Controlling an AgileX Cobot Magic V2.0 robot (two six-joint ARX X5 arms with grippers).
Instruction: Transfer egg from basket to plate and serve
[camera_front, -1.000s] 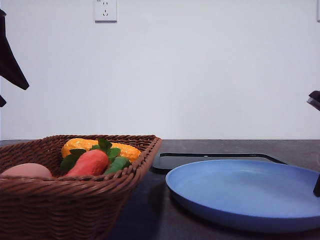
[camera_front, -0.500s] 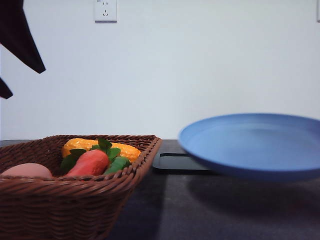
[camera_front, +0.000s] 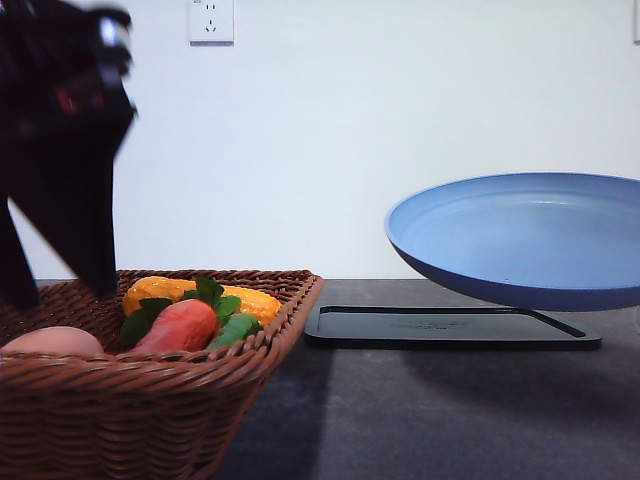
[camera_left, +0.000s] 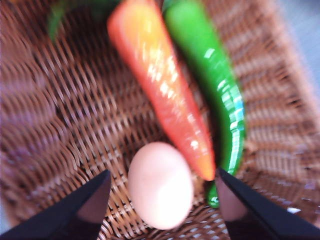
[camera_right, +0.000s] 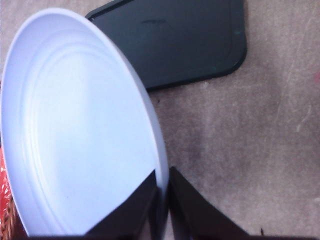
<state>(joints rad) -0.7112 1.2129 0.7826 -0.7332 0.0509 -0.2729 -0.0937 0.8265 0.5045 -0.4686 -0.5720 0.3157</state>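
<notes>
The left pincer (camera_left: 161, 200) hangs wide open above the basket (camera_left: 65, 115), and the egg (camera_left: 160, 185) lies squarely between its two fingers at the lower middle of the left wrist frame, long axis pointing away from the wrist. An orange carrot (camera_left: 160, 90) touches the egg's right side. The right pincer (camera_right: 162, 197) clamps the plate (camera_right: 80, 125) rim, holding it off the table (camera_right: 250, 135).

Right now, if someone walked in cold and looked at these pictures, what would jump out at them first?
Probably the blue plate hanging in mid-air above the black tray, pinched at its rim by the right gripper. Next, the left gripper just above the wicker basket, its open fingers over the pale egg, which lies beside an orange carrot and a green pepper.
</notes>
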